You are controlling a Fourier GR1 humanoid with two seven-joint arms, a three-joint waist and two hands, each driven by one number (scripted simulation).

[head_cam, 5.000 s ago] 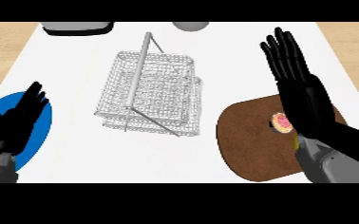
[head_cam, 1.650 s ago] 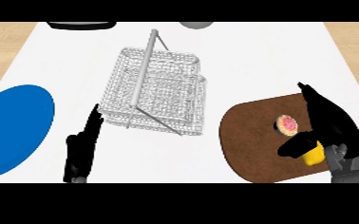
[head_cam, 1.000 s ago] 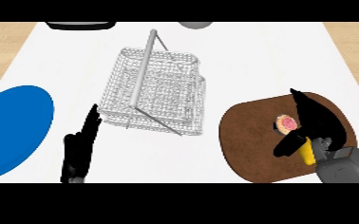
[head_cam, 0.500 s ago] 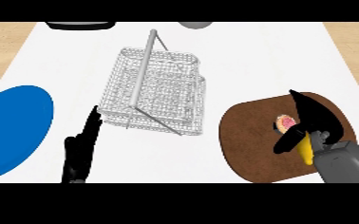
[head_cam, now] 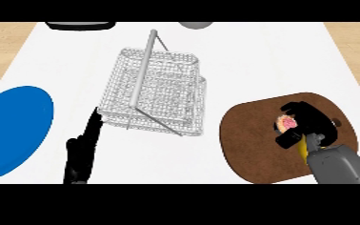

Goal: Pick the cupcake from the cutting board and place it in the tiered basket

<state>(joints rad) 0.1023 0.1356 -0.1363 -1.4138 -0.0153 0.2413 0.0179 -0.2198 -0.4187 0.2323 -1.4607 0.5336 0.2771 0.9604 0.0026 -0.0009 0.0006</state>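
Observation:
A pink-frosted cupcake (head_cam: 286, 123) sits on the brown cutting board (head_cam: 253, 138) at the right. My right hand (head_cam: 309, 124) has its fingers curled over and around the cupcake, leaving most of its frosted top in view. The wire tiered basket (head_cam: 158, 93) with a long handle stands in the middle of the white counter. My left hand (head_cam: 83, 150) rests open and edge-on at the lower left, its fingertips close to the basket.
A blue plate (head_cam: 21, 124) lies at the left edge. A dark object (head_cam: 81, 25) and a grey round object (head_cam: 195, 25) sit at the counter's far edge. Wooden floor shows beyond both sides of the counter.
My right hand has lowered onto the cutting board and its fingers have curled round the cupcake. The left hand dropped from raised to a low edge-on rest and now stays still.

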